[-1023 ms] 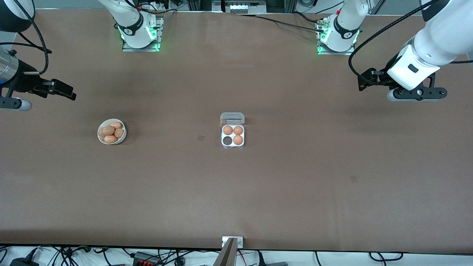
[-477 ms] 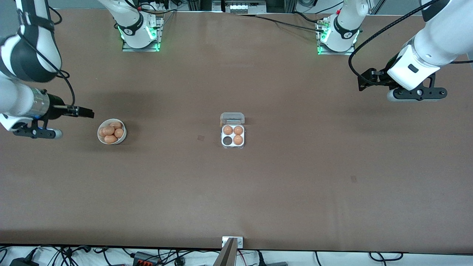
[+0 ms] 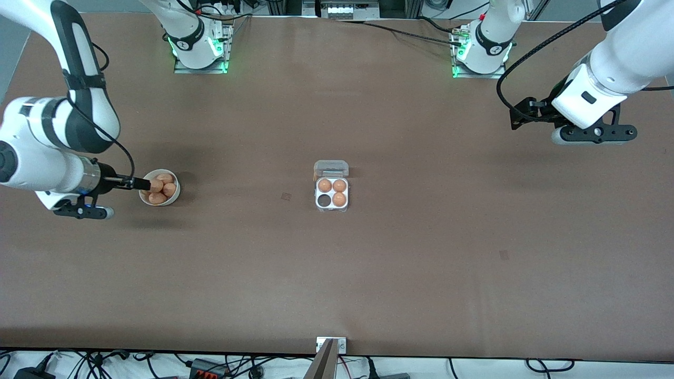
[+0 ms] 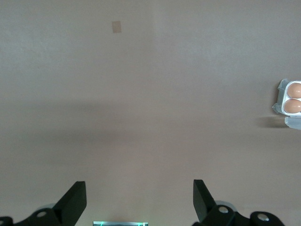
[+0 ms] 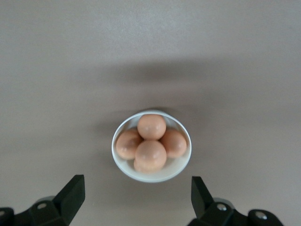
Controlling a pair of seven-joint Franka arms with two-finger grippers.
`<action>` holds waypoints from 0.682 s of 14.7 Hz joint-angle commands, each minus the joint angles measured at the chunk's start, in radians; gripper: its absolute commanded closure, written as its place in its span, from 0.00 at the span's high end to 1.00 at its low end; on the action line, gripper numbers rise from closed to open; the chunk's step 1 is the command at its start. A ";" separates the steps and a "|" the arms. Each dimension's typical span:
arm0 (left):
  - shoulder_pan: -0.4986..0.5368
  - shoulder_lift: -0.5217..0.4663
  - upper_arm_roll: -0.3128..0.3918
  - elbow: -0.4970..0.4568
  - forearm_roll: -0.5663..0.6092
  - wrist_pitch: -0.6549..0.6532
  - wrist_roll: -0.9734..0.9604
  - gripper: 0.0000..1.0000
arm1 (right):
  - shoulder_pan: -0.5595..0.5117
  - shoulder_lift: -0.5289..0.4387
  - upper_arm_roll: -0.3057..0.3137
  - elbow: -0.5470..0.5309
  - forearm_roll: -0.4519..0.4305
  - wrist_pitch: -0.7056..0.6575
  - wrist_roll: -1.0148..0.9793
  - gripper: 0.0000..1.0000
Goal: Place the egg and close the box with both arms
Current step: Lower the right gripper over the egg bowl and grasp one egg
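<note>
Five eggs (image 5: 151, 154) in the bowl (image 5: 123, 167) under the spread right gripper (image 5: 136, 197) are shown best by its wrist view, while the box (image 4: 288, 98) is cut off at 3 o'clock past the spread, waiting left gripper (image 4: 139, 202).

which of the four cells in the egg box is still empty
The dark cell in the box, on the row nearer the front camera, toward the right arm's end; the other three hold eggs.

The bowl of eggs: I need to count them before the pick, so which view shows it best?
The right wrist view: it looks straight down on the bowl, centred between the right gripper's open fingers, with four eggs plain and a fifth barely showing underneath. The front view shows the bowl small, its edge partly covered by that gripper. The left wrist view misses it.
</note>
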 commanded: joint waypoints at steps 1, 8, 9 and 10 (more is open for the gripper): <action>0.001 0.013 -0.002 0.032 0.003 -0.024 0.018 1.00 | -0.009 -0.018 0.005 -0.111 -0.011 0.113 -0.038 1.00; 0.000 0.015 -0.002 0.032 0.003 -0.024 0.018 1.00 | -0.015 0.014 0.004 -0.197 -0.011 0.235 -0.057 0.77; 0.000 0.013 -0.002 0.032 0.003 -0.024 0.018 1.00 | -0.015 0.024 0.004 -0.195 -0.011 0.236 -0.057 0.77; 0.001 0.015 -0.002 0.032 0.003 -0.024 0.018 1.00 | -0.016 0.026 0.004 -0.195 -0.011 0.238 -0.057 0.74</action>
